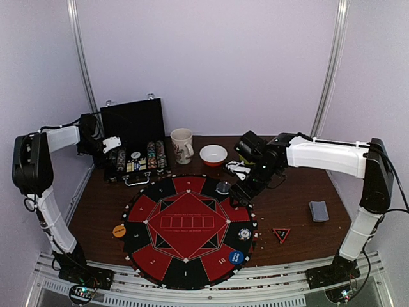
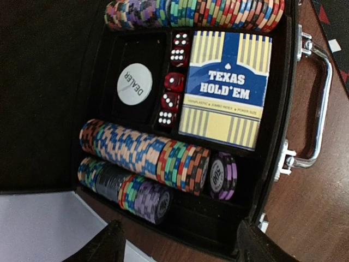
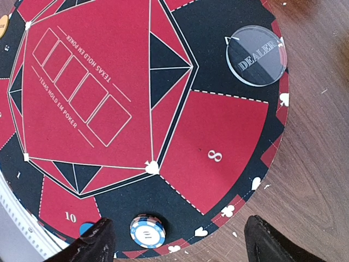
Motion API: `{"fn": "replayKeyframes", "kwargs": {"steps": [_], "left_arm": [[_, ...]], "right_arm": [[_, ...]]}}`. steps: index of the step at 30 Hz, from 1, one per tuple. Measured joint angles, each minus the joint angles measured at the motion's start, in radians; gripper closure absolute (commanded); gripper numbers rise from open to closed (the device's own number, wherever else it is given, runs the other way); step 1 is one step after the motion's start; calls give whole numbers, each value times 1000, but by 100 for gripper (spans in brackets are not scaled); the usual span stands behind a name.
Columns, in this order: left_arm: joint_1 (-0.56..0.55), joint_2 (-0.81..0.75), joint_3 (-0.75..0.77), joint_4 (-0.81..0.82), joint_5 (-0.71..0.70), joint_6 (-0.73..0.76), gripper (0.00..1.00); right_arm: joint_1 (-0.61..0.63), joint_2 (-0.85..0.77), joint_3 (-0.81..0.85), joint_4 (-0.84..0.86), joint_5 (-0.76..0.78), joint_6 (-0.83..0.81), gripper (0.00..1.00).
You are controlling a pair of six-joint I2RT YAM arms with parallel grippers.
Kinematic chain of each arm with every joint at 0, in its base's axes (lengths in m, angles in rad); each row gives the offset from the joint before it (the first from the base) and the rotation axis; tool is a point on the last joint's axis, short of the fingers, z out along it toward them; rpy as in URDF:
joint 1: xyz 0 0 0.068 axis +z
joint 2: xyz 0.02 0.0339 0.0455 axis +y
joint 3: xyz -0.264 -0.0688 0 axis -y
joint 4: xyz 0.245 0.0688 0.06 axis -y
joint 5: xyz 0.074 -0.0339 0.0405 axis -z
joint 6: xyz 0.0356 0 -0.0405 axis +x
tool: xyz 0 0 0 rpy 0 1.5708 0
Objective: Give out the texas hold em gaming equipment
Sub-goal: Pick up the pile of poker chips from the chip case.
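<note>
Poising the left gripper (image 2: pixel 180 243) over the open black case (image 1: pixel 135 125) at the upper left of the overhead view, fingers spread wide and grasping nothing. Looking down from the left wrist onto rows of striped poker chips (image 2: pixel 144 153) lying on edge in the case's slots, a boxed Texas Hold'em deck (image 2: pixel 226 87) at upper right, red dice (image 2: pixel 173 82) in a column just left of it, and a white dealer button (image 2: pixel 134 84) left of the dice. Hovering the right gripper (image 3: pixel 180 237) above the right side of the round mat (image 1: pixel 185 217), likewise spread apart and empty. Showing, in the right wrist view, a short stack of striped chips (image 3: pixel 147 231) resting on the mat at bottom centre and a clear dealer disc (image 3: pixel 256 54) at upper right, on the mat's edge. Showing, from overhead, the stack of blue-grey cards (image 1: pixel 318 210) and the triangle marker (image 1: pixel 280 235) on the wooden table (image 1: pixel 319 185) at lower right, off the mat, with the orange disc (image 1: pixel 119 231) just off the mat's left edge and the blue disc (image 1: pixel 235 257) on its lower right rim.
</note>
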Motion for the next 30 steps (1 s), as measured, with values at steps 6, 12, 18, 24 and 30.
{"fn": "replayKeyframes", "kwargs": {"steps": [6, 12, 18, 24, 30], "left_arm": [[-5, 126, 110, -26, 58, 45, 26], [-11, 169, 156, -67, 58, 87, 21], [-11, 182, 162, -111, 54, 105, 21], [-11, 222, 171, -114, 46, 113, 40], [-14, 237, 170, -67, 9, 112, 58]], "right_arm": [[-24, 50, 20, -2, -23, -11, 16], [-39, 89, 52, -10, -37, -17, 16], [-47, 106, 79, -13, -55, -24, 16], [-49, 133, 88, -26, -68, -31, 16], [-49, 135, 90, -30, -75, -31, 16]]}}
